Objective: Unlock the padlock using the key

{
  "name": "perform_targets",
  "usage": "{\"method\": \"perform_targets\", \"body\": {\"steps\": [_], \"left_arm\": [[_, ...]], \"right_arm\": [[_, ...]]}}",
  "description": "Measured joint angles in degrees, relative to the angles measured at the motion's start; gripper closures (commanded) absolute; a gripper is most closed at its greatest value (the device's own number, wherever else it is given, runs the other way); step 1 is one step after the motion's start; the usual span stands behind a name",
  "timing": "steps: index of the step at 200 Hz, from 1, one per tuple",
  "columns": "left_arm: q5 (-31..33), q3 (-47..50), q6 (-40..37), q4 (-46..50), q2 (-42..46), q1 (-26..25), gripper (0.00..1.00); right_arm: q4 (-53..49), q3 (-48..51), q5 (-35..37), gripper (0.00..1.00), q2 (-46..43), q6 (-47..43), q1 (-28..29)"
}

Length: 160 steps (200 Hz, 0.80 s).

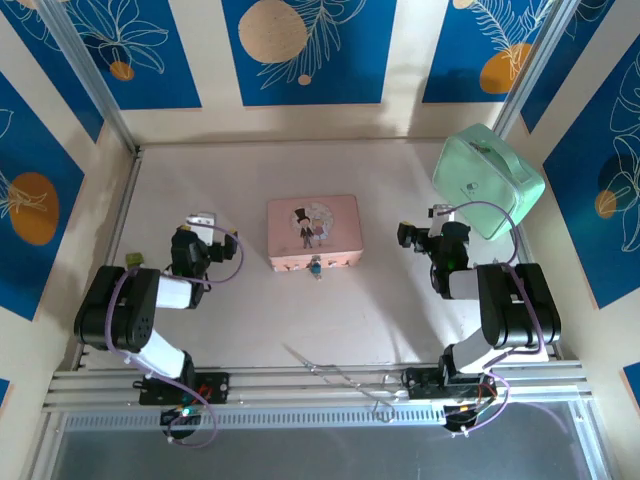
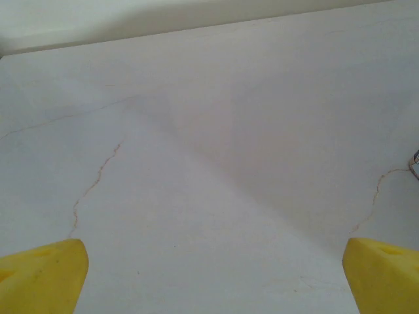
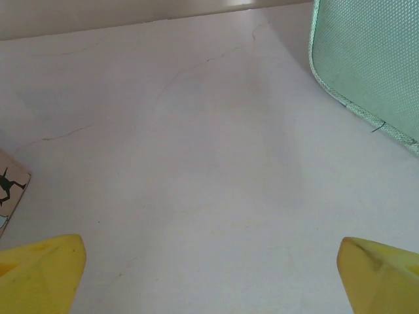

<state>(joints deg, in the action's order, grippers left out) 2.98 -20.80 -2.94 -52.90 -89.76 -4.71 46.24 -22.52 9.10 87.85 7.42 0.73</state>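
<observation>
- Hangs at the near face of the pink tin box (image 1: pixel 314 228), mid-table: padlock (image 1: pixel 316 266), probably reachable by either arm.
- Spread wide, empty, flanking the box well apart: left gripper (image 2: pixel 209 275), right gripper (image 3: pixel 209 275), likely poised before any reach.

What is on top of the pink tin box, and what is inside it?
The pink tin box carries only a printed cartoon couple on its lid. The padlock sits at its near edge, not on top. The closed lid covers whatever is inside.
</observation>
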Motion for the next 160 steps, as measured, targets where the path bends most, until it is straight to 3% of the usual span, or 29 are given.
{"method": "perform_targets", "body": {"steps": [160], "left_arm": [[0.00, -0.26, 0.00, 0.24, 0.00, 0.00, 0.01]], "right_arm": [[0.00, 0.00, -0.81, 0.01, 0.00, 0.00, -0.11]]}}
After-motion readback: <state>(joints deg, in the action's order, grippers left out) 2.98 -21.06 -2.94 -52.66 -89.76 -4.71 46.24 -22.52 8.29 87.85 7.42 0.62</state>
